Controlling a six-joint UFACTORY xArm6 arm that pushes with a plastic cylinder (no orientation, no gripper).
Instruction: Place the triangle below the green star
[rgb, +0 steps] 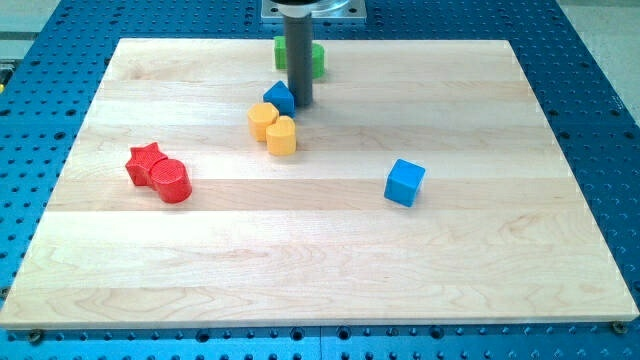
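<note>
A blue triangle block (279, 97) sits near the view's top centre of the wooden board (320, 250). Two green blocks (316, 58), partly hidden behind the rod, lie just above and to the right of it at the board's top edge; their shapes cannot be made out. My tip (301, 103) stands on the board right beside the blue triangle, on its right side, touching or nearly touching it. The dark rod rises straight up from there and covers part of each green block.
Two yellow blocks (263, 119) (282, 136) lie together just below the triangle. A red star (146, 160) and a red cylinder (173, 181) touch at the view's left. A blue cube (404, 182) sits right of centre.
</note>
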